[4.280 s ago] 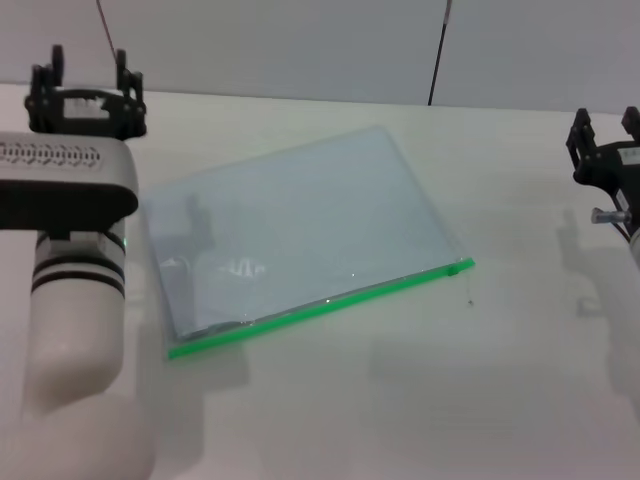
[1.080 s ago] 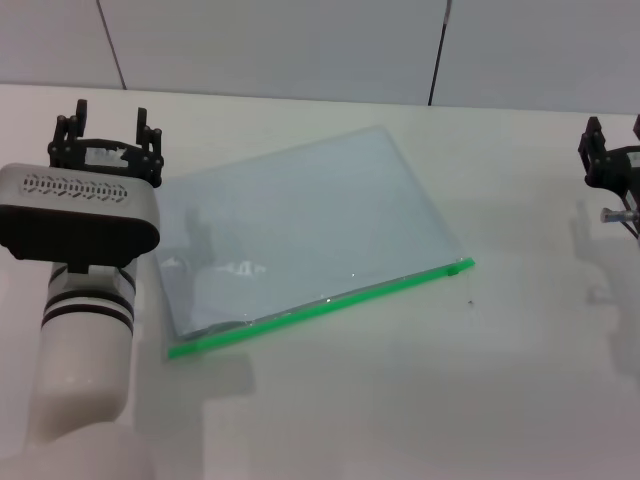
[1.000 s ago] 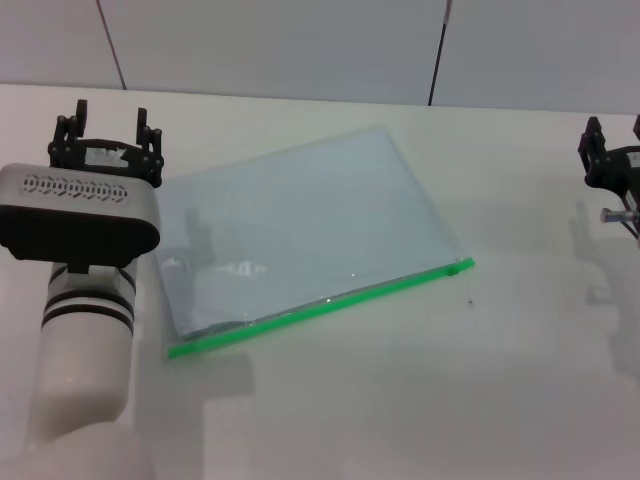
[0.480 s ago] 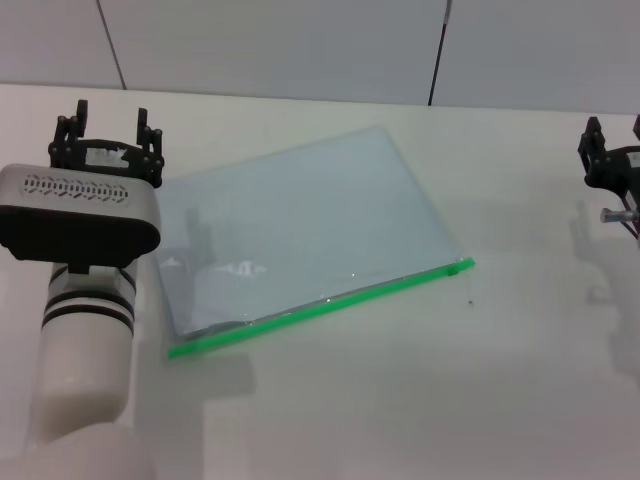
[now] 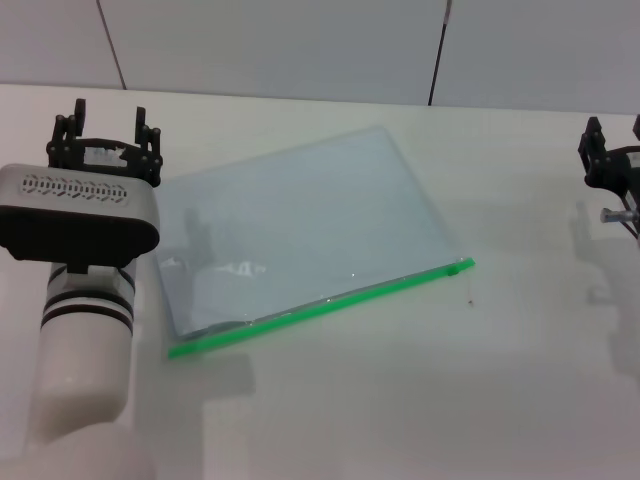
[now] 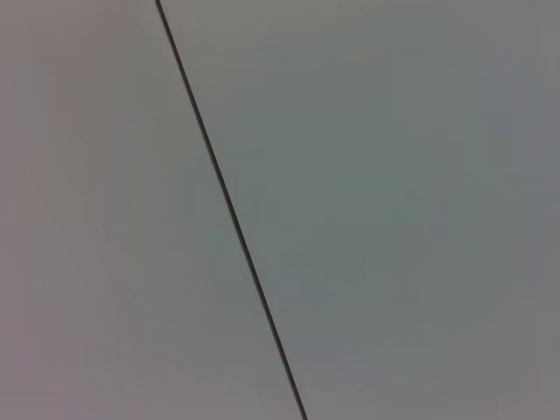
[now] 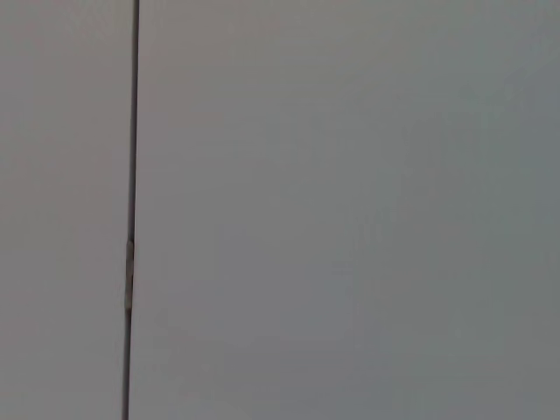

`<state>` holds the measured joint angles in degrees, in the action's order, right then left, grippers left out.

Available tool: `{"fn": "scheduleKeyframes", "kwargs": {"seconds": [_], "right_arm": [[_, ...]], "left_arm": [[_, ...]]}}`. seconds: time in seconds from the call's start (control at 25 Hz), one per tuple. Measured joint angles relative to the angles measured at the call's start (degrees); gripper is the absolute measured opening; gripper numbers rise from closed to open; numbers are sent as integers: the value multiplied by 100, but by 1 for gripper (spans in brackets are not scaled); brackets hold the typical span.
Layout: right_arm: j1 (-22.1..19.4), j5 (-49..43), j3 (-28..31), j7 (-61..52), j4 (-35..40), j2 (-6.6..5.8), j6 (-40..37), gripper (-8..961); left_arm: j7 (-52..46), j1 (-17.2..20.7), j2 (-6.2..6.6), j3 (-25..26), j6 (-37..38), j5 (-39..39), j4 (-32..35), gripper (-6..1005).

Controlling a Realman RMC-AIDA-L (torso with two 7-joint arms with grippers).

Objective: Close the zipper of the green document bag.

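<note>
The green document bag [image 5: 300, 230], a flat translucent pale-blue pouch, lies slanted on the white table in the head view. Its zipper [image 5: 320, 308] runs as a bright green strip along the near long edge, and the small green slider tab [image 5: 459, 267] sits at the right end of that strip. My left gripper [image 5: 105, 125] hovers open just beyond the bag's far-left corner, holding nothing. My right gripper [image 5: 612, 135] stands open at the right edge of the view, well away from the bag. Both wrist views show only blank wall with a dark seam.
The white table [image 5: 400, 400] ends at a grey panelled wall [image 5: 300, 45] with dark vertical seams. My left arm's white forearm [image 5: 80, 330] fills the near-left corner beside the bag.
Over four seconds my left arm came nearer and slightly right toward the bag's far-left corner, and the right gripper drifted a little right. Over the last second nothing has moved.
</note>
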<state>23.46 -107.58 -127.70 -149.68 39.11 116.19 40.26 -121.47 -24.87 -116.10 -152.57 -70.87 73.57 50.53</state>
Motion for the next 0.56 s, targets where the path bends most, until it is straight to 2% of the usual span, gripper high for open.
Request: {"fn": "scheduleKeyframes", "kwargs": {"seconds": [0.56], "right_arm": [[0, 0, 0, 0, 0, 0, 0, 544]], "left_arm": [[0, -7, 0, 0, -12, 0, 0, 615]]}}
